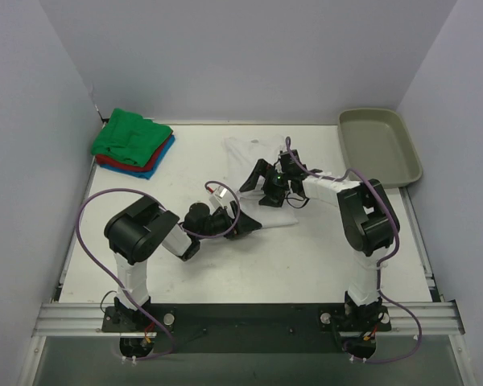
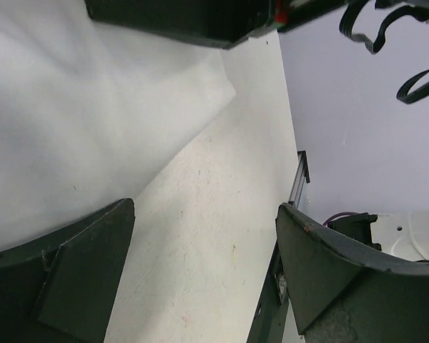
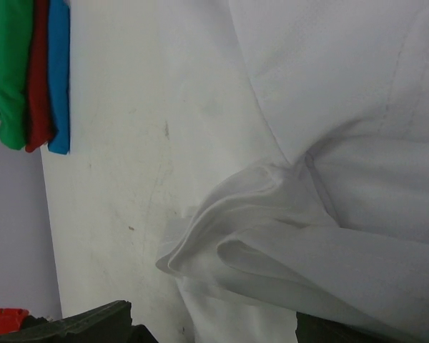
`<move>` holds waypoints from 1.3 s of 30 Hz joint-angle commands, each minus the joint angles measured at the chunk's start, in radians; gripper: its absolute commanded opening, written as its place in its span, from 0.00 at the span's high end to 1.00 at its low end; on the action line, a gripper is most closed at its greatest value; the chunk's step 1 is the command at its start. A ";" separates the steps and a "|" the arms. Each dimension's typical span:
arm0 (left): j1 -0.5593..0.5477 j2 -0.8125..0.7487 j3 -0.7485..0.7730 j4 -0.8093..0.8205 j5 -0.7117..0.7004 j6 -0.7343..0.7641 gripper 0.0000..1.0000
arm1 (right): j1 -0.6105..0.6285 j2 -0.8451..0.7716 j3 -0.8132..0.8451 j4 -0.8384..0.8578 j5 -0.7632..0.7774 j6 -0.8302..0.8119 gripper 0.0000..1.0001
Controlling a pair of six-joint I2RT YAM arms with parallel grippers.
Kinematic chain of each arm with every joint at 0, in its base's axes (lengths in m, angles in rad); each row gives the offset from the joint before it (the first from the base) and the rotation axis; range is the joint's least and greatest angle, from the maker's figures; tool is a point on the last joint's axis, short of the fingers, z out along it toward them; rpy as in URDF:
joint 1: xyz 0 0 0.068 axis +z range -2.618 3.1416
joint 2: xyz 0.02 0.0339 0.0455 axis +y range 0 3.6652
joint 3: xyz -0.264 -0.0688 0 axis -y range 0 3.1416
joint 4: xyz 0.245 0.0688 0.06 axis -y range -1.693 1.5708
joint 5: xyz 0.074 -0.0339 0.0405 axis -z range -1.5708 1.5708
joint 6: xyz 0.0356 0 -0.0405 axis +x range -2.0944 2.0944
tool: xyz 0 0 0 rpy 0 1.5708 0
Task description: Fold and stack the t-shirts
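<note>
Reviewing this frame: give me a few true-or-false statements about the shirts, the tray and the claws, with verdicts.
1. The folded stack has green on top, then red, then blue. True.
2. The stack sits inside the tray. False: it lies on the table at the far left, while the tray is at the far right.
3. The left claw has its fingers wide apart. True.
4. The white t-shirt lies on the stack. False: it lies mid-table, apart from the stack, partly bunched.
5. The right claw hangs over the tray. False: it is at the white t-shirt.
</note>
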State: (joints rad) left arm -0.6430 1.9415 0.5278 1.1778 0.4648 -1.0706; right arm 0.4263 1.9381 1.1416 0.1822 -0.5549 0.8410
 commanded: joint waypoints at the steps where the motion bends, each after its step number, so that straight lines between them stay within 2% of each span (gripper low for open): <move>1: 0.006 0.007 -0.028 -0.021 0.008 0.008 0.10 | -0.026 0.053 0.087 -0.001 0.035 -0.040 0.00; 12: 0.006 0.031 -0.028 -0.010 0.017 0.003 0.10 | -0.046 0.191 0.441 -0.098 0.095 -0.097 0.00; 18: 0.006 0.036 -0.034 0.000 0.020 -0.002 0.10 | -0.049 0.228 0.572 -0.133 0.134 -0.129 0.00; 23: 0.008 0.024 -0.031 0.002 0.028 -0.005 0.10 | -0.049 0.236 0.607 -0.136 0.133 -0.160 0.00; 25: 0.008 -0.001 -0.025 -0.012 0.029 -0.003 0.10 | -0.041 0.158 0.501 -0.109 0.176 -0.183 0.00; 28: 0.006 -0.070 0.027 -0.113 0.046 0.014 0.10 | -0.038 0.021 0.353 -0.058 0.225 -0.236 0.00; 31: 0.005 -0.180 0.112 -0.340 0.035 0.087 0.10 | -0.038 -0.102 0.256 -0.075 0.271 -0.295 0.00; 32: 0.002 -0.211 0.191 -0.504 0.025 0.150 0.10 | -0.037 -0.132 0.195 -0.088 0.303 -0.310 0.00; 34: -0.003 -0.281 0.277 -0.665 -0.029 0.216 0.09 | -0.040 -0.209 0.155 -0.118 0.341 -0.359 0.00; 35: -0.004 -0.297 0.361 -0.822 -0.053 0.278 0.09 | -0.040 -0.231 0.133 -0.163 0.383 -0.379 0.00; 39: -0.006 -0.300 0.566 -1.104 -0.210 0.377 0.03 | -0.040 -0.304 0.098 -0.274 0.473 -0.445 0.00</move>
State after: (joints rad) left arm -0.6453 1.6939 0.8986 0.4629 0.4042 -0.8646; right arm 0.3809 1.7222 1.2659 0.0029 -0.2180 0.5037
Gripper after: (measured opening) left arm 0.947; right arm 0.999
